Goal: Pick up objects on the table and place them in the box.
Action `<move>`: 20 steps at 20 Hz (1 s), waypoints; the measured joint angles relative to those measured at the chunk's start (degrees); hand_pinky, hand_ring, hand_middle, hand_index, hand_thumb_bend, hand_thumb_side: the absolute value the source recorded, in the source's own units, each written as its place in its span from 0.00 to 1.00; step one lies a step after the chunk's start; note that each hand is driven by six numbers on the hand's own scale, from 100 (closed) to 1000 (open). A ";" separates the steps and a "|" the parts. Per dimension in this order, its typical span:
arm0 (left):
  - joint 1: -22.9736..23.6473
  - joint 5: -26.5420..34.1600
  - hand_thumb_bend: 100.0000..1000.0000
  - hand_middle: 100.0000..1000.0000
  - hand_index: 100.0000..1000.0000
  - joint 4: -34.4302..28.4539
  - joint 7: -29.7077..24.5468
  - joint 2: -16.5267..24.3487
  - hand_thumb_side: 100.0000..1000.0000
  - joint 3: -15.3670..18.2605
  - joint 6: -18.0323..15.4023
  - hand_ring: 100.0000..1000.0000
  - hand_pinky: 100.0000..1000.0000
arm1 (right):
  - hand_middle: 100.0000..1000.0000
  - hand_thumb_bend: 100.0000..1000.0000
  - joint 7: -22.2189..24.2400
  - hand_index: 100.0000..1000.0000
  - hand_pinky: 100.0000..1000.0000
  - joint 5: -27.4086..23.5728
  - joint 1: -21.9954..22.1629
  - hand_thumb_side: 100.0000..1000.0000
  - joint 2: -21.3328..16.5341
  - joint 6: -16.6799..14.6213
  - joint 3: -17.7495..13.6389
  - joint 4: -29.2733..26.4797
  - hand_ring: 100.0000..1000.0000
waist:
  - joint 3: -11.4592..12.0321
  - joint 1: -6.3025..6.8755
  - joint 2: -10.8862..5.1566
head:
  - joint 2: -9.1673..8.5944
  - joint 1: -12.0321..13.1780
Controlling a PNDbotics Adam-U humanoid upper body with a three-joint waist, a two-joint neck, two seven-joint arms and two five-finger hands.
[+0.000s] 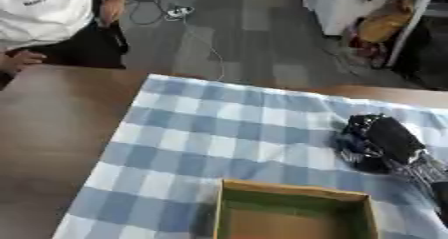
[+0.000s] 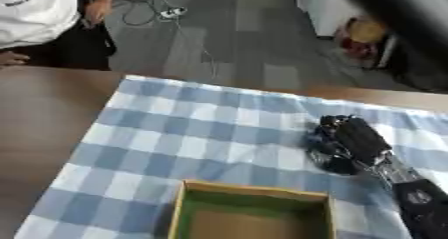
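Nearest the camera: open box [image 1: 295, 215], yellowish rim, green inner walls, brown floor, standing on the blue-and-white checked cloth [image 1: 201, 133] at the bottom edge of view. Nothing shows inside the part of it that is visible.

Right hand [image 2: 350, 138] comes in from the lower right, forearm running diagonally up onto the cloth, hand lying low over the fabric just beyond the box's far right corner. Fingers are curled downward and bunched, as if closing round something beneath the palm. A dark bluish patch [image 2: 328, 155] sits under and beside the fingers (could be an object, could be shadow or part of the hand; cannot tell). So: fingers bent, but whether they grasp anything is not readable.

No separate object lies free on the visible cloth. Judgement: if a task item is present, it is the thing hidden under the right hand, near the box, which makes for a short carry.

Left hand not seen in either view.

Cloth covers the brown table [image 1: 52, 133] only partly; bare wood shows on the left.
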 measured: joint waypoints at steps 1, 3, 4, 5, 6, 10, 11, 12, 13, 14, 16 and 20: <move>0.00 0.00 0.20 0.92 1.00 0.00 0.00 0.00 1.00 0.00 -0.01 0.71 0.67 | 0.00 0.00 -1.42 0.09 0.00 0.40 0.17 0.86 0.00 0.49 0.09 -0.01 0.00 | 0.00 0.00 0.00 | 0.00 0.04; -0.01 0.00 0.20 0.92 1.00 0.00 -0.01 0.00 1.00 0.00 -0.01 0.71 0.67 | 0.00 0.00 -3.74 0.07 0.00 1.01 0.21 0.86 0.05 1.41 0.23 0.00 0.00 | -0.01 0.02 0.00 | 0.00 0.16; -0.01 0.00 0.20 0.92 1.00 0.00 -0.01 0.00 1.00 0.00 -0.01 0.71 0.67 | 0.00 0.00 -4.74 0.06 0.00 1.08 0.21 0.85 0.10 1.73 0.26 0.01 0.00 | -0.02 0.06 0.00 | 0.00 0.19; -0.01 0.00 0.20 0.92 1.00 0.00 -0.01 0.00 1.00 0.00 -0.01 0.71 0.67 | 0.00 0.00 -5.66 0.06 0.00 0.90 0.21 0.85 0.17 1.93 0.26 0.02 0.00 | -0.04 0.08 0.00 | 0.00 0.19; -0.01 0.00 0.20 0.92 1.00 0.00 -0.01 0.00 1.00 0.00 -0.01 0.71 0.67 | 0.00 0.00 -6.46 0.06 0.00 0.36 0.22 0.84 0.19 1.97 0.26 0.04 0.00 | -0.06 0.09 0.00 | 0.00 0.19; -0.01 0.00 0.20 0.92 1.00 0.00 -0.01 0.00 1.00 0.00 -0.01 0.71 0.67 | 0.00 0.00 -7.44 0.05 0.00 -4.03 0.23 0.81 0.20 0.77 0.27 0.12 0.00 | -0.19 0.09 0.00 | 0.01 0.19; -0.01 0.00 0.20 0.91 1.00 0.00 -0.01 0.00 1.00 0.00 -0.01 0.71 0.67 | 0.00 0.00 -7.10 0.05 0.00 -5.57 0.27 0.80 0.20 0.43 0.28 0.06 0.00 | -0.22 0.09 0.00 | 0.01 0.19; -0.01 0.00 0.20 0.91 1.00 0.00 -0.01 0.00 1.00 0.00 -0.01 0.71 0.67 | 0.00 0.00 -6.67 0.05 0.00 -7.28 0.38 0.80 0.20 0.00 0.30 -0.06 0.00 | -0.23 0.09 0.00 | 0.01 0.19; -0.01 0.00 0.20 0.91 1.00 0.00 -0.01 0.00 1.00 0.00 -0.01 0.71 0.67 | 0.00 0.00 -6.18 0.04 0.00 -9.04 0.50 0.80 0.20 -0.49 0.35 -0.35 0.00 | -0.27 0.09 0.00 | 0.01 0.19; 0.00 0.00 0.20 0.91 1.00 0.00 -0.01 0.00 1.00 0.00 -0.01 0.71 0.67 | 0.00 0.00 -5.64 0.04 0.00 -10.83 0.59 0.80 0.20 -1.03 0.54 -0.75 0.00 | -0.31 0.10 0.00 | 0.01 0.20; 0.01 0.00 0.20 0.91 1.00 0.00 -0.01 0.00 1.00 0.00 -0.01 0.71 0.67 | 0.00 0.00 -4.39 0.04 0.00 -14.44 0.60 0.80 0.18 -2.23 1.00 -1.96 0.00 | -0.54 0.10 0.00 | 0.04 0.20; 0.06 0.00 0.20 0.91 1.00 0.00 -0.01 0.02 1.00 0.00 -0.01 0.71 0.67 | 0.00 0.00 -0.62 0.04 0.00 -20.56 0.59 0.80 -0.59 -3.48 1.77 -4.91 0.00 | -0.87 -0.01 -0.03 | 0.09 0.23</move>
